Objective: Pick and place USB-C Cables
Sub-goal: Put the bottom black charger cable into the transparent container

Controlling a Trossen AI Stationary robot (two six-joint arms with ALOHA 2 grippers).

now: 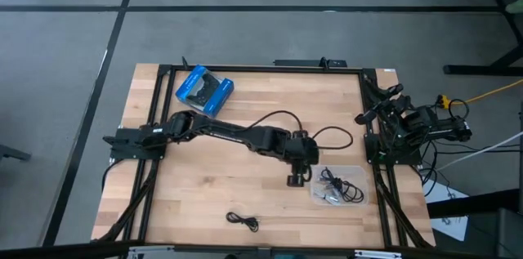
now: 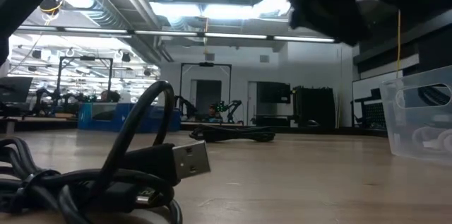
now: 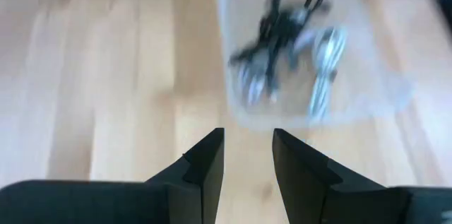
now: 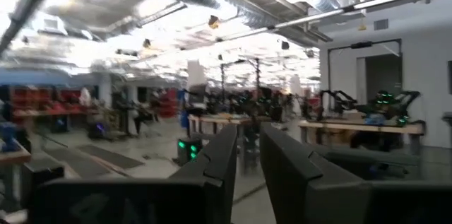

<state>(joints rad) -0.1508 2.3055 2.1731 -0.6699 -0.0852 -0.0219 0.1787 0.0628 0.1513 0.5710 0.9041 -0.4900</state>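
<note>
The clear tray is the landmark here, and the left hand hangs just beside its edge on the side toward the left arm's base, fingers a narrow gap apart with nothing between them. Several USB-C Cables already lie tangled inside the tray — black ones mixed with silvery ones, as the left wrist view shows them. What the coming move most likely turns on is the loose black cable lying on the table well away from the tray, toward the table's front edge and further toward the left arm's side; it is a small loose coil stretched roughly along that front edge, so a grasp across the bundle seems the sensible one. The left hand is far nearer to it than the right hand, which is held up over the table's right edge beyond the tray, its fingers slightly apart and empty, facing the room. A longer black cable loops on the far side of the tray near the left forearm. The blue package sits far off, near the back edge. The pale wooden table looks flat and uncluttered between hand and coil — the low view shows a coil and plug close to the lens.
</note>
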